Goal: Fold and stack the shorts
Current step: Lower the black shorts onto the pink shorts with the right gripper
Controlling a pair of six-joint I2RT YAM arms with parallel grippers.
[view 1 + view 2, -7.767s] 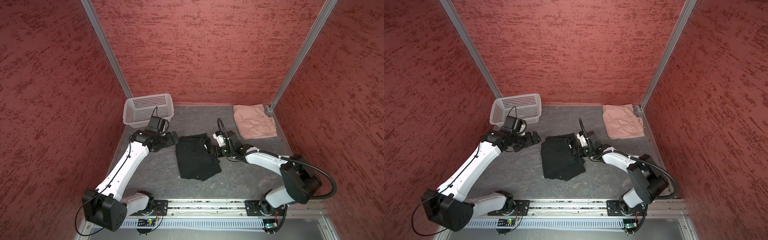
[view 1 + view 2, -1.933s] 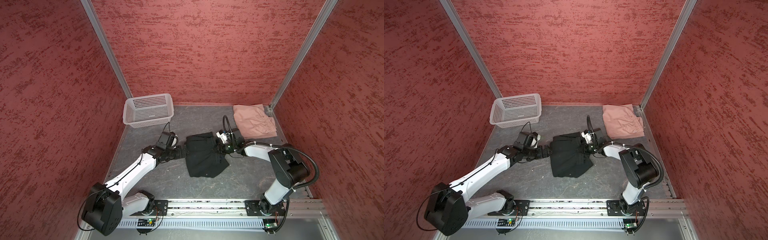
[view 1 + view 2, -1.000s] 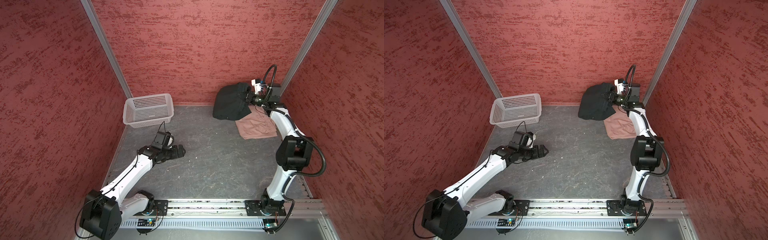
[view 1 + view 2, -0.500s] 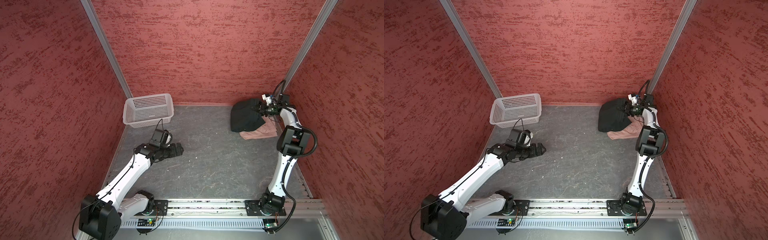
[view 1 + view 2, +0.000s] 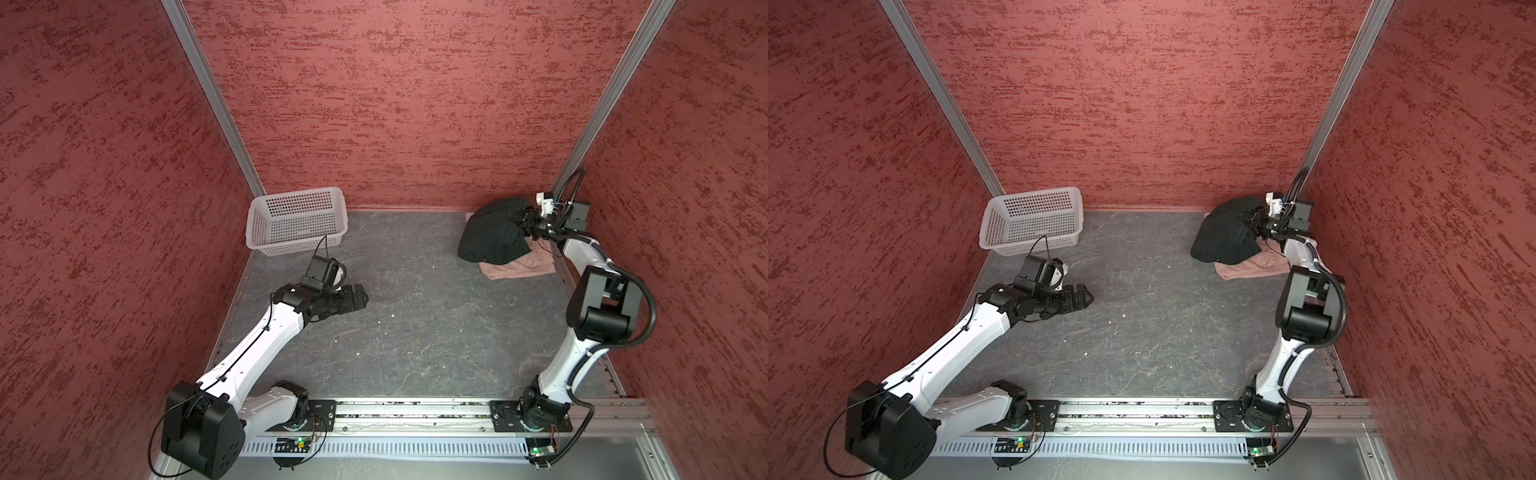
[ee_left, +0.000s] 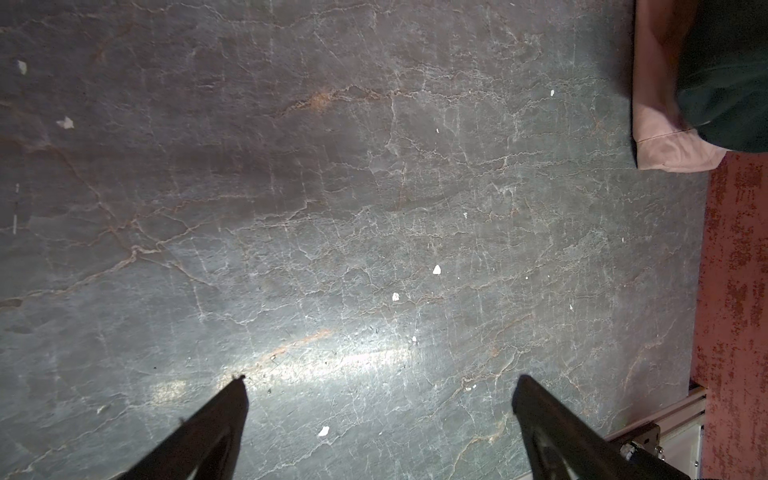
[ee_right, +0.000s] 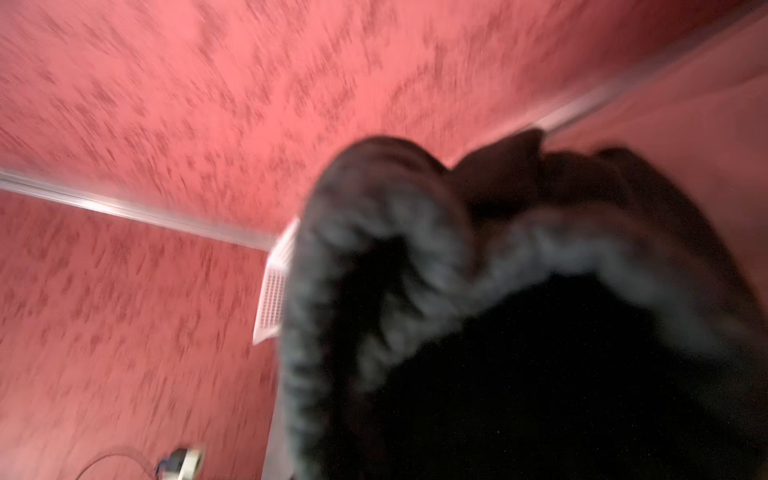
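The black shorts (image 5: 492,237) (image 5: 1225,239) hang bunched from my right gripper (image 5: 525,218) (image 5: 1256,220), which is shut on their upper edge in the back right corner. Their lower part drapes over the dusty pink shorts (image 5: 519,270) (image 5: 1254,268), which lie flat on the floor beneath. In the right wrist view the black shorts (image 7: 498,332) fill about half the frame and hide the jaws. My left gripper (image 5: 363,297) (image 5: 1089,297) (image 6: 378,380) hovers open and holds nothing over the bare floor at mid left. Its wrist view catches the pink shorts (image 6: 656,104) and black shorts (image 6: 731,75) far off.
A white perforated basket (image 5: 297,220) (image 5: 1032,224) (image 7: 276,286) stands at the back left against the wall. Red walls close in on three sides, and the right arm works tight against the back right corner post. The arms' rail (image 5: 415,409) runs along the front edge.
Over the last second my right gripper brought the black shorts down from high against the back wall onto the pink shorts. The left arm only shifted slightly.
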